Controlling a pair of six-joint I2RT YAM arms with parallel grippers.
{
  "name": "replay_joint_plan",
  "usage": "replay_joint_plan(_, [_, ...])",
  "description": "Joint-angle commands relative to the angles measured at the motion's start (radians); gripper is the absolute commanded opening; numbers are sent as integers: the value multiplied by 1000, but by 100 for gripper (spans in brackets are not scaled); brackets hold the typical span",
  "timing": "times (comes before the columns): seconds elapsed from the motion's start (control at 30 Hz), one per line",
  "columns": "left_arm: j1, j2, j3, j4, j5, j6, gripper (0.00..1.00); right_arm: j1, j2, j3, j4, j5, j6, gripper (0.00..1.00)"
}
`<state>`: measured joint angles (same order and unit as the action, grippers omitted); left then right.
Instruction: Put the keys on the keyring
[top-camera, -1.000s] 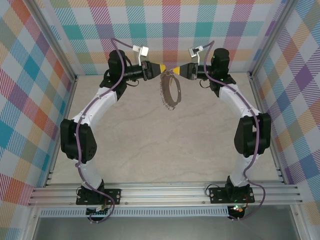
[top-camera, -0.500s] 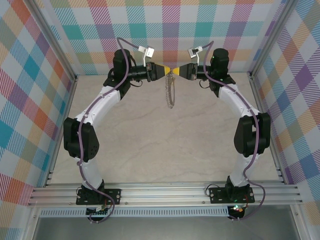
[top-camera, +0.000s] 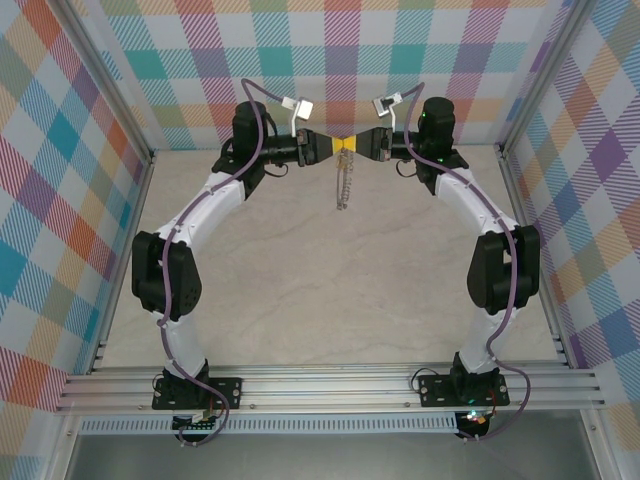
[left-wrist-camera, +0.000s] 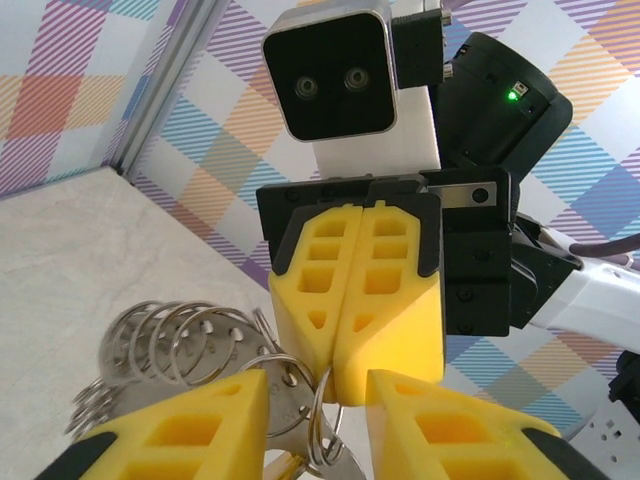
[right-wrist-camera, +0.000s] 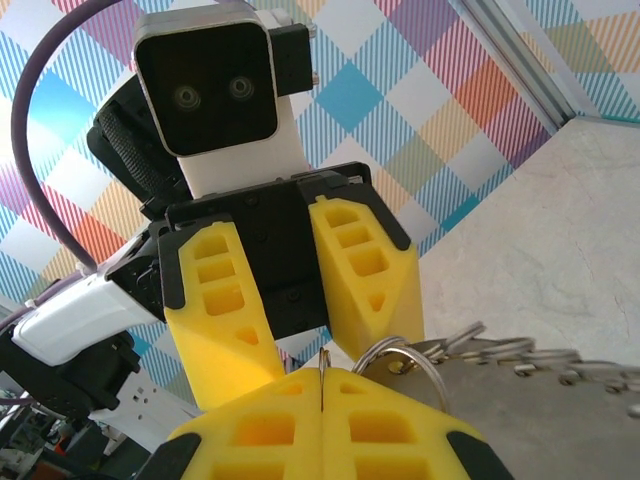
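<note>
Aloft, the right claw (right-wrist-camera: 322, 380) pinches the keyring (left-wrist-camera: 180, 340), left claw (left-wrist-camera: 318, 395) parted around it, before the plaid wall (top-camera: 340, 50).

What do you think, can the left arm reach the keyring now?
Probably yes: the left fingers stand open on either side of the keyring, which hangs from the shut right fingers; nothing stands between.

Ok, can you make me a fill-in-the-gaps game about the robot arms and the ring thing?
Open or shut: the right gripper is ____ on the keyring.
Open or shut: the left gripper is ____.
The keyring hangs ____ the table, not lying on it.
Both grippers' fingers are coloured ____.
Missing words: shut; open; above; yellow.
</note>
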<state>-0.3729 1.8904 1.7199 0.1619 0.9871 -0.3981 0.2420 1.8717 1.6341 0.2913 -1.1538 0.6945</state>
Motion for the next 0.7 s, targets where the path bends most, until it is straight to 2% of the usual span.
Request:
replay_joint_plan(0.0, [-13, 3, 39, 8, 28, 15, 26, 6, 2, 33, 42, -21, -3, 0])
replay_joint_plan(0.17, [-16, -1, 35, 14, 33, 13, 16, 6, 4, 33, 44, -19, -1, 0])
replay_joint_plan(0.33, [-18, 3, 34, 27, 27, 6, 0, 6, 0, 35, 41, -18, -3, 0])
replay_joint_plan(0.37, [-18, 3, 31, 34, 24, 0, 0, 4, -3, 36, 23, -17, -13, 0])
replay_joint_plan(0.43, [-18, 3, 23, 62, 23, -17, 0, -3, -25, 27, -9, 1, -39, 18])
replay_joint_plan(0.53, [-18, 1, 20, 85, 26, -29, 0, -26, -76, -13, -18, 35, -56, 36])
replay_joint_plan(0.67, [-18, -3, 18, 118, 34, -54, 0, -47, -148, -113, 6, 114, -61, 39])
